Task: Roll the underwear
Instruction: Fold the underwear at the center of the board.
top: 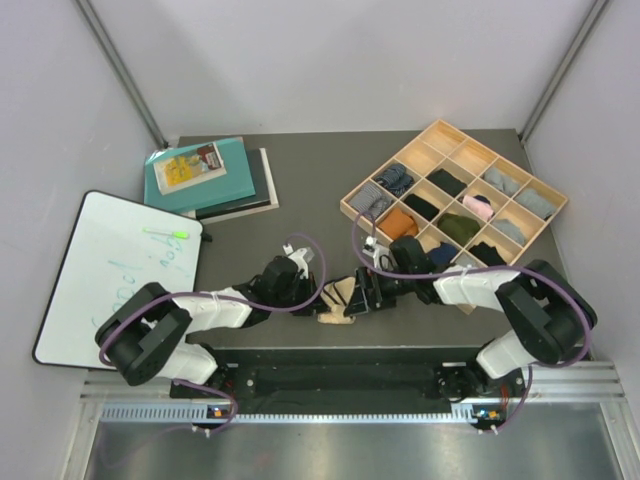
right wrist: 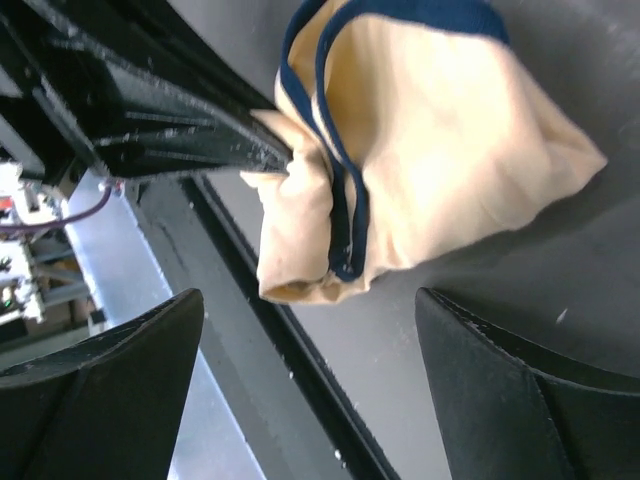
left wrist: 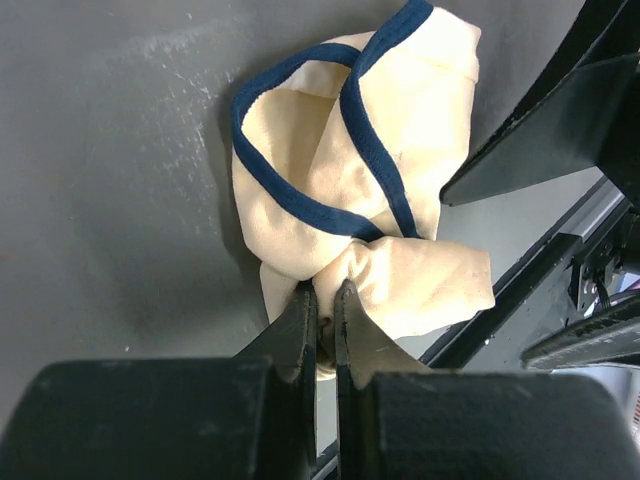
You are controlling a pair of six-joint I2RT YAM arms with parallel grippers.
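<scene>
down at the near edge of the table (top: pixel 300 200), where the two arms are bolted, the beige underwear (left wrist: pixel 370 150) lies in a loose crumpled bunch between the two wrists, just beside the black rail that runs along the front. the left gripper (left wrist: pixel 322 295) is clamped on it: its two dark fingers are pressed nearly together over a puckered fold at the lower end of the cloth, and the fabric gathers into tight creases right where they bite. from that pinch the dark navy edging loops up and away in two bands across the pale cloth, which sits slack on the dark surface rather than in a neat roll. the right gripper (right wrist: pixel 310 300) faces the bundle from the other side with its jaws spread wide, one finger low on each side of its own view, and nothing is caught between them; the cloth sits a little beyond the tips. farther back on the left, a whiteboard (top: pixel 110 270) overhangs the table's side with a green marker (top: pixel 165 233) lying on it, and behind that is a stack of books (top: pixel 210 175). at the far right stands a wooden tray (top: pixel 392 160) split into compartments, most of them holding rolled socks (top: pixel 398 222) in grey, orange, black, green and pink.
</scene>
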